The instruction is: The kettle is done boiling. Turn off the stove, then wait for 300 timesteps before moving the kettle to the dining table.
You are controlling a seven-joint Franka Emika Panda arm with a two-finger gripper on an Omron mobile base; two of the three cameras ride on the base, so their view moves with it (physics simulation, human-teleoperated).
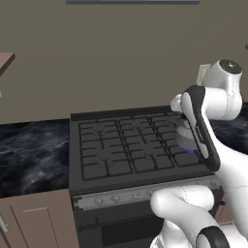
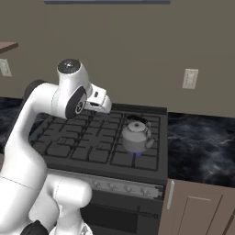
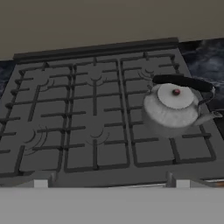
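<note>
Gripper (image 3: pixel 112 186): jaws wide apart, holding nothing; hung above the front edge of the stove (image 3: pixel 78 131), well apart from its knob strip (image 2: pixel 124 187), which lay below and toward the oven door.

Kettle (image 3: pixel 174 107): upright on the stove's front right burner, blue flame (image 2: pixel 136 152) beneath; spout pointing away from stove centre.

Judgement: knobs first, downward reach.

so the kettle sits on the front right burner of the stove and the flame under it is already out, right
Not quite. The kettle does sit on the stove's front right burner, but the blue flame beneath it is lit, as the right base view shows.
</note>
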